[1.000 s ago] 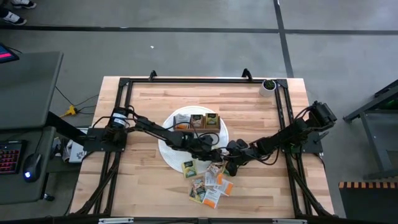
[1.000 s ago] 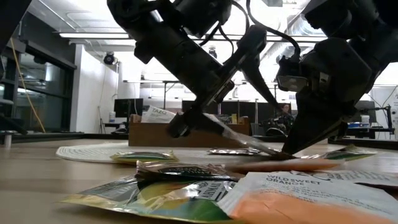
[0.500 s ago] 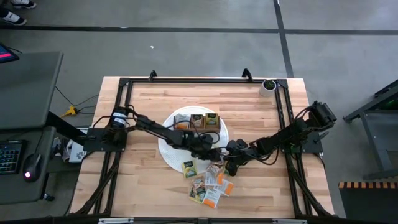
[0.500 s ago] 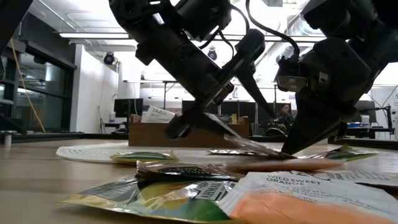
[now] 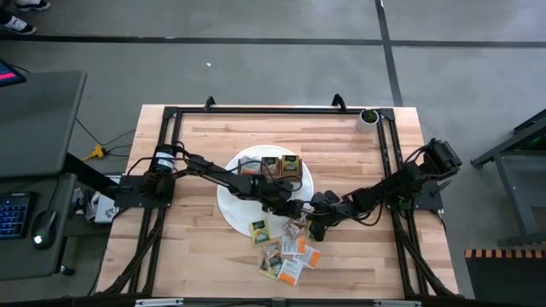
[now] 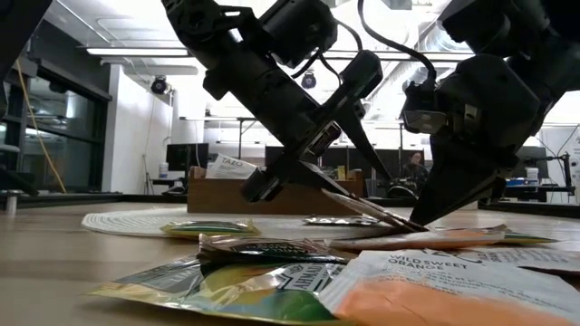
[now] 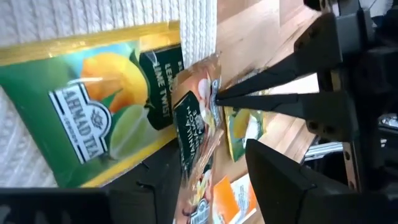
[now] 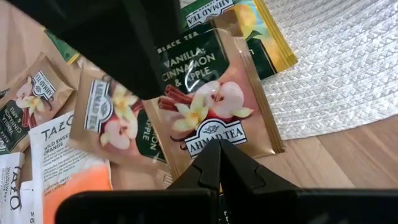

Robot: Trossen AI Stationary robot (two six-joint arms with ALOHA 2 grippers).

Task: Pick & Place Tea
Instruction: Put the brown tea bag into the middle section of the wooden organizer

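In the low view, a white and orange tea packet (image 6: 453, 294) and green packets (image 6: 236, 281) are seen lying on the wooden table (image 6: 54, 263) at the bottom of the frame. Just behind them, at centre, a brown packet (image 6: 367, 210) is held tilted, one edge lifted off the table. Its lower right edge is pinched by the right gripper (image 6: 419, 223), whose fingers are clenched on it. The left gripper (image 6: 313, 186) is set around the packet's raised upper left end, its fingers apart on either side; whether the packet is touched by them cannot be told. Behind, at centre left, a white woven mat (image 6: 127, 220) is seen, with a wooden box (image 6: 272, 195) standing on it.

In the high view, both grippers are found meeting at the mat's lower right edge (image 5: 300, 213), loose packets being scattered just below. In the right wrist view, the brown packet (image 8: 211, 115) is shown printed with vanilla, cinnamon and apple, overlapping a green lemon packet (image 8: 261, 37) on the mat
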